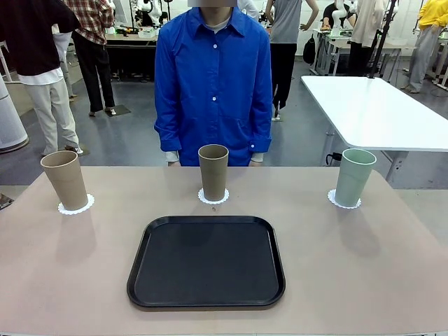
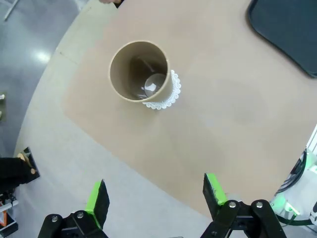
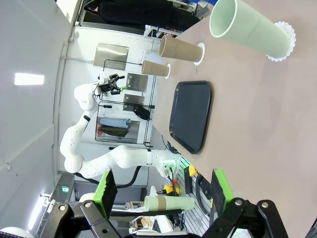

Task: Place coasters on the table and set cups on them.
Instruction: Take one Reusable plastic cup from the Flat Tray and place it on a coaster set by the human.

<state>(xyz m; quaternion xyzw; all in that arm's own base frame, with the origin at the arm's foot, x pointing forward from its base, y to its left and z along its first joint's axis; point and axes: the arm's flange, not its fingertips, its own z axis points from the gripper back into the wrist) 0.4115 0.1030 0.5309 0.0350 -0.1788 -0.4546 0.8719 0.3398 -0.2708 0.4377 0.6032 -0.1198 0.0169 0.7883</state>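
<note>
Three cups stand upright on the beige table (image 1: pixel 350 273), each on a white lacy coaster. At the left is a tan cup (image 1: pixel 64 178) on its coaster (image 1: pixel 75 206). A browner cup (image 1: pixel 213 171) stands in the middle on a coaster (image 1: pixel 213 199), and a mint cup (image 1: pixel 354 176) at the right on a coaster (image 1: pixel 344 202). My left gripper (image 2: pixel 156 193) hangs open high up, well short of the tan cup (image 2: pixel 139 71) and its coaster (image 2: pixel 167 96). My right gripper (image 3: pixel 162 187) is open with nothing in it, well back from the mint cup (image 3: pixel 250 29) and its coaster (image 3: pixel 283 42).
A black tray (image 1: pixel 206 261) with nothing on it lies at the table's near middle, its corner (image 2: pixel 287 29) also in the left wrist view. A person in a blue shirt (image 1: pixel 213 84) stands at the far edge behind the middle cup. A white table (image 1: pixel 378 112) stands at the back right.
</note>
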